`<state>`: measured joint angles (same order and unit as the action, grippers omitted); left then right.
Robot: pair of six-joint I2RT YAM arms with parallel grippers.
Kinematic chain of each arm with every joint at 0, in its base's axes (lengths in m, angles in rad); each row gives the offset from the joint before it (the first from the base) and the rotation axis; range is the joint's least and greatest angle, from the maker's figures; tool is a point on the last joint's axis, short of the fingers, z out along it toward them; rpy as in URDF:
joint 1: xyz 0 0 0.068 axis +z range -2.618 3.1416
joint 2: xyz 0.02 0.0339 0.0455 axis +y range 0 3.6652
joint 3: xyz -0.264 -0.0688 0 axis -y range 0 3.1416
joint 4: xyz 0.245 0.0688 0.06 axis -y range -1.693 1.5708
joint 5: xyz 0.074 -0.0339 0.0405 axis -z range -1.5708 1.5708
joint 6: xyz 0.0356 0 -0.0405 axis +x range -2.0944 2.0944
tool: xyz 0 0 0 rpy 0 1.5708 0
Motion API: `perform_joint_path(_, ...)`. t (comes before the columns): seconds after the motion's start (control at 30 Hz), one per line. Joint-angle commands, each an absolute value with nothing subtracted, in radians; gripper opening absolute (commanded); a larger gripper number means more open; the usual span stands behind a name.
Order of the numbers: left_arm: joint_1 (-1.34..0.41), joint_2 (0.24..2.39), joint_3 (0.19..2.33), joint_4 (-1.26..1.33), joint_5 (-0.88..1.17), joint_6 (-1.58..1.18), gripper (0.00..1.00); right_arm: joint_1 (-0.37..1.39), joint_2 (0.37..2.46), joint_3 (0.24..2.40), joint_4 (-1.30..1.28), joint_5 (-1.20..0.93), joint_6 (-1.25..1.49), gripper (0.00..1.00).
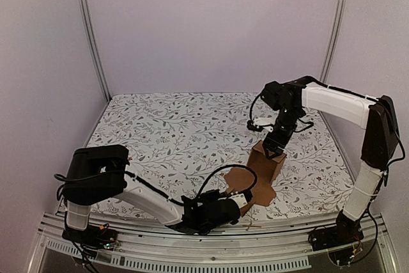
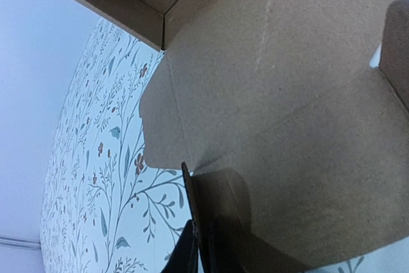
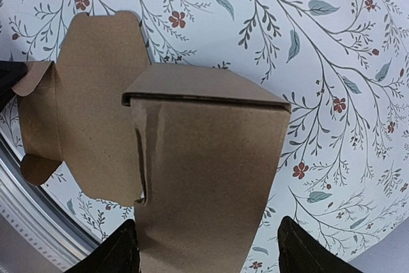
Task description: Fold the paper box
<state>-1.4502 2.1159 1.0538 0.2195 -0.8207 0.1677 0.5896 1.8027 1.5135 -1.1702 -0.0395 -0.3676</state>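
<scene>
My right gripper (image 1: 276, 150) hangs with its jaws wide, astride the upright folded part of the paper box (image 1: 267, 163). The box stands right of centre on the flowered table (image 1: 160, 132). Its unfolded flaps lie flat toward the near edge, where my left gripper (image 1: 241, 199) is pinched tight on one flap.

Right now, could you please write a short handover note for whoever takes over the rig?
Left pincer: shut on an edge flap of the paper box, low near the front of the table.
Right pincer: open, straddling the box's upright part from above.
Box: right of centre; one part stands as a carton body, the flat panels lie toward the left arm.
Done: body raised.
Left: fold up the flat panels, close the box.
</scene>
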Motion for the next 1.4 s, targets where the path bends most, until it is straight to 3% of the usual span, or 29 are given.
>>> perform_joint_path(0.0,-1.475,2.164,1.041,0.111,-0.757,0.160,0.07,0.589,1.760,1.526,-1.196,-0.027,-0.356,0.74)
perform_joint_path(0.43,-1.475,2.165,1.042,0.116,-0.767,0.154,0.07,0.589,1.821,1.532,-1.263,-0.158,-0.332,0.77)
perform_joint_path(0.73,-1.476,2.157,1.043,0.127,-0.775,0.158,0.07,0.589,1.833,1.521,-1.242,-0.111,-0.331,0.68)
perform_joint_path(0.9,-1.474,2.142,1.041,0.130,-0.780,0.149,0.09,0.590,1.826,1.505,-1.208,-0.067,-0.331,0.58)
perform_joint_path(1.03,-1.475,2.093,1.028,0.135,-0.785,0.123,0.17,0.591,1.813,1.486,-1.167,-0.022,-0.334,0.54)
perform_joint_path(1.17,-1.483,1.974,1.013,0.098,-0.771,0.076,0.38,0.591,1.792,1.477,-1.137,0.030,-0.337,0.53)
perform_joint_path(1.37,-1.482,1.790,0.981,-0.034,-0.609,-0.057,0.57,0.591,1.779,1.472,-1.113,0.059,-0.345,0.53)
